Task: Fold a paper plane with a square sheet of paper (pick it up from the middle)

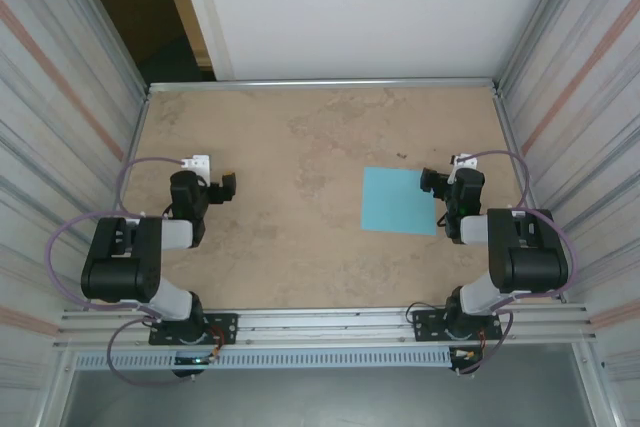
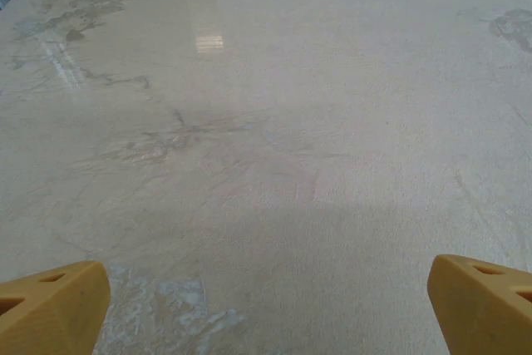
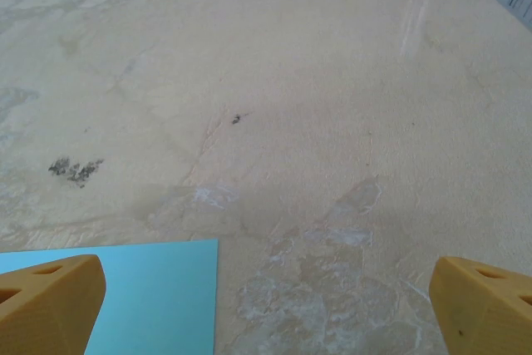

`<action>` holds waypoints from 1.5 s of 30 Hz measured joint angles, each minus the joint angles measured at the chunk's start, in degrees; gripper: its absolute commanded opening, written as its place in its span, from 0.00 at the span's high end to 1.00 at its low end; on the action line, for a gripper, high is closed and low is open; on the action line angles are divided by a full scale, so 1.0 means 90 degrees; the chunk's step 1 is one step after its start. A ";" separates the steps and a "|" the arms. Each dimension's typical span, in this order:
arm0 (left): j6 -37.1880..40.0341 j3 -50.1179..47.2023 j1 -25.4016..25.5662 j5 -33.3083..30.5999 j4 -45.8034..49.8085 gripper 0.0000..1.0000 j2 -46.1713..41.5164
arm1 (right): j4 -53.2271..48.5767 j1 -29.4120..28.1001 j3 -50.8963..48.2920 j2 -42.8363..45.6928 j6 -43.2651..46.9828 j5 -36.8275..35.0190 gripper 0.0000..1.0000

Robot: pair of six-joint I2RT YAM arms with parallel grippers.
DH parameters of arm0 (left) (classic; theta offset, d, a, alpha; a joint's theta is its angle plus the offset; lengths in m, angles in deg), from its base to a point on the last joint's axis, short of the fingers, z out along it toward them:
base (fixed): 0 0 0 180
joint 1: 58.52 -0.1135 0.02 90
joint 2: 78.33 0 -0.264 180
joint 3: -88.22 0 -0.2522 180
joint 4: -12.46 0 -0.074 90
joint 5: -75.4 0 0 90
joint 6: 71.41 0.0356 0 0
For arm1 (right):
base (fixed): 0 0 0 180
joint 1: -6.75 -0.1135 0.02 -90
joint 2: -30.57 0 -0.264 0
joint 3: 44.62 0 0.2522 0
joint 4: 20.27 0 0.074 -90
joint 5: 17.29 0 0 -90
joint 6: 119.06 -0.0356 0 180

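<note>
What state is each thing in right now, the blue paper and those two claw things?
square sheet of paper: flat, unfolded, lying on the table, not held.
left end effector: open, empty, over bare table.
right end effector: open, empty, near the sheet's right edge.

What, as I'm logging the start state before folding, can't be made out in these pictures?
1. Sheet of paper, top view: far right corner hidden by the right gripper; creases too small to tell.
2. Same sheet, right wrist view: mostly cut off by the bottom edge and a finger.
3. Left gripper, left wrist view: fingers cut off by the bottom edge.
</note>
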 measured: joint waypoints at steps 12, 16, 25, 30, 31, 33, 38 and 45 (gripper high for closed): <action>0.0044 0.0000 0.0012 0.0000 0.0000 0.01 0.0000 | 0.0000 -0.0002 0.0000 0.0000 0.0000 0.0000 0.01; 0.0044 0.0000 0.0012 0.0000 0.0000 0.01 0.0000 | 0.0000 -0.0002 0.0000 0.0000 0.0000 0.0000 0.01; 0.0044 0.0000 0.0010 0.0002 0.0000 0.01 0.0000 | 0.0000 -0.0002 0.0000 0.0000 0.0000 0.0000 0.01; 0.0044 0.0000 0.0056 -0.0092 0.0019 0.01 -0.0024 | -0.0243 -0.0095 0.0039 0.0134 0.0080 -0.0029 0.01; 0.0041 0.0015 0.0092 -0.0168 0.0148 0.01 -0.0109 | -0.0483 -0.0185 0.0092 0.0287 0.0153 -0.0066 0.01; 0.0039 0.0136 0.0146 -0.0323 0.0631 0.01 -0.0389 | -0.0988 -0.0367 0.0267 0.0668 0.0226 -0.0163 0.01; -0.0243 0.0896 0.0206 -0.0661 0.2008 0.01 -0.1460 | -0.2555 -0.0678 0.1156 0.1775 0.0066 -0.0359 0.01; -0.1841 0.1933 0.0262 -0.0124 0.3966 0.01 -0.2611 | -0.5421 -0.0576 0.2652 0.2178 -0.1243 0.0044 0.01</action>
